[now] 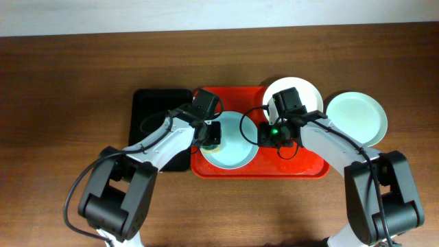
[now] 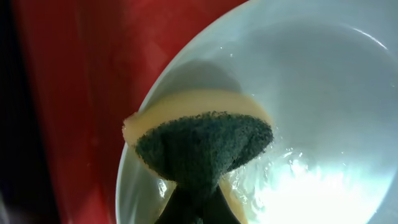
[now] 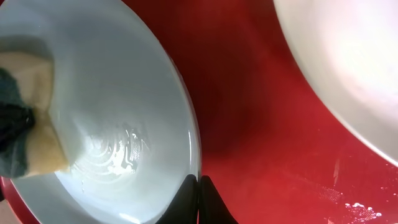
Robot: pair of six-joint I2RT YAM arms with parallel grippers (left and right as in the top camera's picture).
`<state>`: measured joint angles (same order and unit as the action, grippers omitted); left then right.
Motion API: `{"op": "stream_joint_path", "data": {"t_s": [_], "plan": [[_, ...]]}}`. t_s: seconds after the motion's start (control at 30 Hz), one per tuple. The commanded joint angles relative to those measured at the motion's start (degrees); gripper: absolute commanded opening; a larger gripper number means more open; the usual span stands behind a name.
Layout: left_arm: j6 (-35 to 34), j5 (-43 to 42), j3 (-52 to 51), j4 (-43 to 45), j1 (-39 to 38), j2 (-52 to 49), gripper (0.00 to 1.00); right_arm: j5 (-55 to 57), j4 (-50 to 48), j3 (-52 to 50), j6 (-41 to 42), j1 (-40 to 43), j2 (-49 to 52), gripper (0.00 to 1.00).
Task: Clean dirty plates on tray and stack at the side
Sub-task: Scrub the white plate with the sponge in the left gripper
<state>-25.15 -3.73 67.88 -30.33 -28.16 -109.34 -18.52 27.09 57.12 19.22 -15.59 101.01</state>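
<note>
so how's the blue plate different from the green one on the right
The pale blue plate lies on the red tray; the pale green plate lies on the table right of it. The left gripper presses a sponge on the blue one and the right gripper pinches its rim; nothing touches the green one. The blue one shows wet streaks; the green one looks clean. Both are round, shallow, alike in size.

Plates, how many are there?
3. The pale blue plate is on the red tray, the white plate on its far right corner, the pale green plate on the table right of it. More could be hidden.
</note>
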Motion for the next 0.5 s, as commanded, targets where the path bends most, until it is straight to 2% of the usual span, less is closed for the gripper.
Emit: {"op": "stream_joint_path", "data": {"t_s": [0.0,0.27,0.47], "plan": [[-0.5,-2.2,0.7,1.0,-0.2,-4.0,0.0,-0.7,-0.1,-0.4,-0.4,-0.6,0.6,0.04],[-0.5,-15.4,0.9,2.5,-0.2,-4.7,0.0,-0.7,-0.1,-0.5,-0.4,-0.6,0.6,0.04],[-0.5,-16.0,3.0,1.9,0.2,0.2,0.0,-0.3,-0.1,-0.5,-0.4,-0.6,0.6,0.04]]}}
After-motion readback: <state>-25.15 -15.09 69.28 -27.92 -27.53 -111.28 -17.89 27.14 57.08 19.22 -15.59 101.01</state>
